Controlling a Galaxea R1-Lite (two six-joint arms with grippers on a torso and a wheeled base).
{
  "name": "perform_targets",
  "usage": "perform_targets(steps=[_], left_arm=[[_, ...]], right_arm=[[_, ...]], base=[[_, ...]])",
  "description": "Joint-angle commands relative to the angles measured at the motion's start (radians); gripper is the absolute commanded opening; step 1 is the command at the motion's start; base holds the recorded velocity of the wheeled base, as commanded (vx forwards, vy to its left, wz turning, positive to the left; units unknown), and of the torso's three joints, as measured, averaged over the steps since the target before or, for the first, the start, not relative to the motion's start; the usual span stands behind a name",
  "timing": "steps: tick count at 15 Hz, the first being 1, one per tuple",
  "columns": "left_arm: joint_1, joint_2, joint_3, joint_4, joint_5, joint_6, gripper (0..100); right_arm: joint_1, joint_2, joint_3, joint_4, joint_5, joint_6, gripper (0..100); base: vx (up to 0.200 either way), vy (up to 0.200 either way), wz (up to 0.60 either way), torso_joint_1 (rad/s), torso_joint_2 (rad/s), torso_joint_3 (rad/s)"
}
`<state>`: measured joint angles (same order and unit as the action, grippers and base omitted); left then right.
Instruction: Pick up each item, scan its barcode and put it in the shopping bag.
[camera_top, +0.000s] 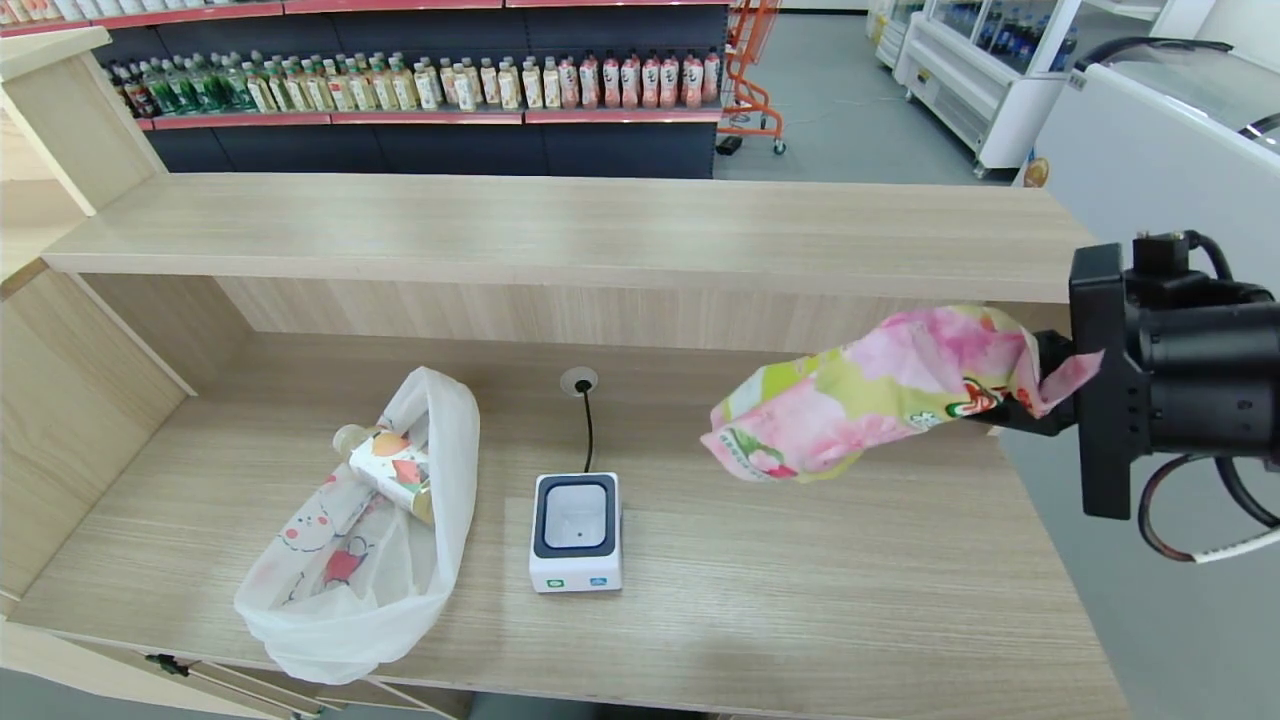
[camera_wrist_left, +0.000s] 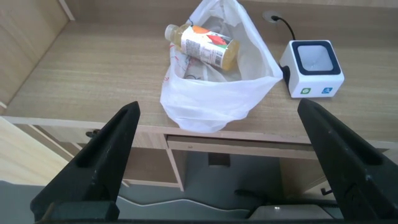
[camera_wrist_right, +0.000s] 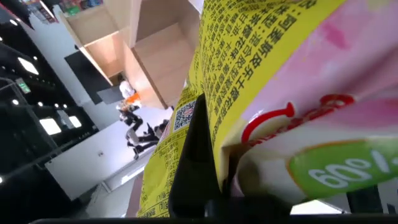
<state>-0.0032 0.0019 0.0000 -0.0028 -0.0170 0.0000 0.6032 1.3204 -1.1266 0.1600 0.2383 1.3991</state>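
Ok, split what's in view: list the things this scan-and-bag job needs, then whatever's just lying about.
Job:
snack packet, held in the right arm's jaws
barcode scanner
shopping bag
bottle, already in the bag

Lying about:
shelf of drink bottles
orange cart
display freezers

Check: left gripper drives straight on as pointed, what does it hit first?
Probably the shopping bag, lying dead ahead of the open left gripper near the front edge of the counter. Height is unclear; it could catch that edge first.
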Motion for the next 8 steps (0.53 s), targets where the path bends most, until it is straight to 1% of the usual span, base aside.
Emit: perform_targets(steps=[1,2,3,4,5,8], left_arm=[[0.0,0.0,0.0,0.0,0.0,0.002,100],[0.0,0.0,0.0,0.0,0.0,0.0,100],[0.0,0.0,0.0,0.0,0.0,-0.003,100],[0.0,0.0,0.0,0.0,0.0,-0.005,100],[0.0,0.0,0.0,0.0,0.0,0.0,100],[0.0,0.0,0.0,0.0,0.0,0.0,100]], right_arm=[[0.015,0.022,-0.064,0.064,0.029,0.011,0],[0.01,0.025,-0.078,0.107,0.055,0.043,0],[0.003,0.014,-0.065,0.118,0.111,0.092,0],[-0.01,0.011,-0.042,0.119,0.148,0.112,0],[-0.013,0.013,-0.024,0.118,0.154,0.115,0],[-0.01,0.023,0.018,0.112,0.156,0.113,0]], base=[[0.0,0.0,0.0,0.0,0.0,0.0],[0.0,0.0,0.0,0.0,0.0,0.0],[0.0,0.0,0.0,0.0,0.0,0.0],[0.0,0.0,0.0,0.0,0.0,0.0],[0.0,0.0,0.0,0.0,0.0,0.0],[0.0,0.0,0.0,0.0,0.0,0.0]])
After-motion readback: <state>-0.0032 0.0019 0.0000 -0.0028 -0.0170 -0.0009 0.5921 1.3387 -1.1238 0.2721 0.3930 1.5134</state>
